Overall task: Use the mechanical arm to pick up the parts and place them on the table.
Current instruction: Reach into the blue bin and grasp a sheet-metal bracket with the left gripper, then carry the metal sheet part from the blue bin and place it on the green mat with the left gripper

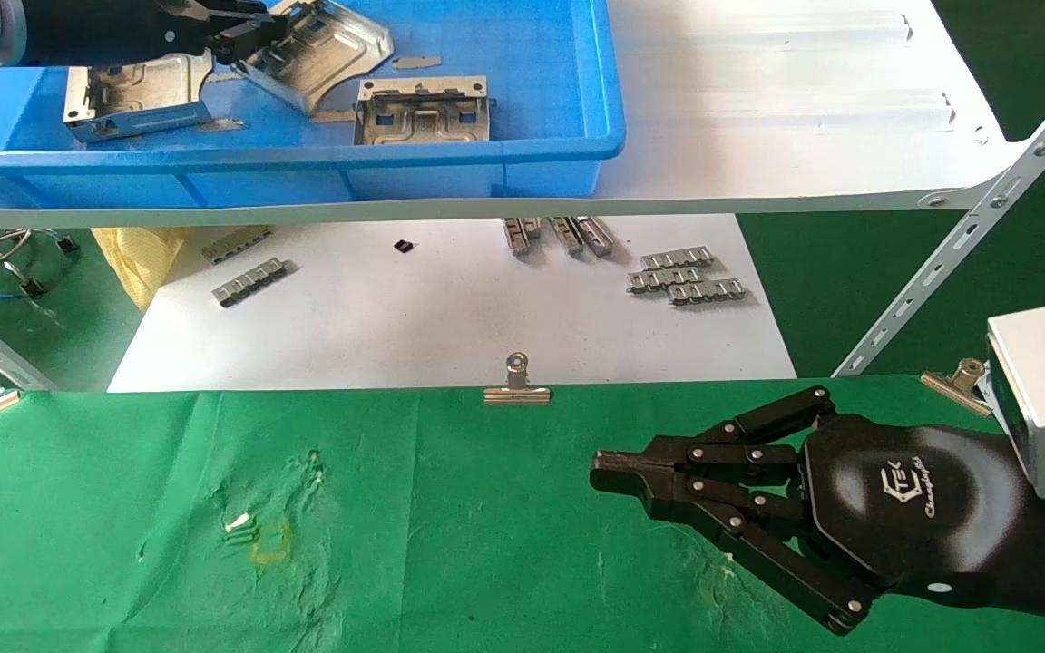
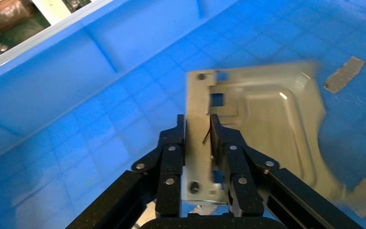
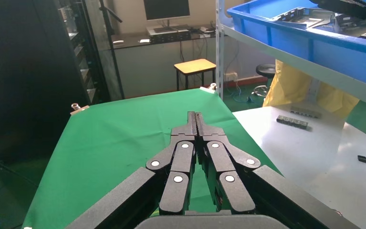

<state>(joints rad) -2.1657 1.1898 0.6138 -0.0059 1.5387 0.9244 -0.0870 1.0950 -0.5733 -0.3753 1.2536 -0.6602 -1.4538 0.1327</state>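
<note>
Left gripper closing on shiny silver bracket inside blue bin: square cutouts, embossed channel, curved notch. Right gripper pinched together, empty, above green table.

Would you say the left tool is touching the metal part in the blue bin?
Touching: in the left wrist view, the left tool has its fingertips closing on the edge wall of the part.

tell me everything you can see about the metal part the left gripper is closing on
The part is a shiny silver stamped sheet-metal bracket with a low side wall, square cutouts, an embossed channel and one curved edge. The left gripper is closing on its side wall, with it tilted in the blue bin, its lower end overlapping another bracket.
</note>
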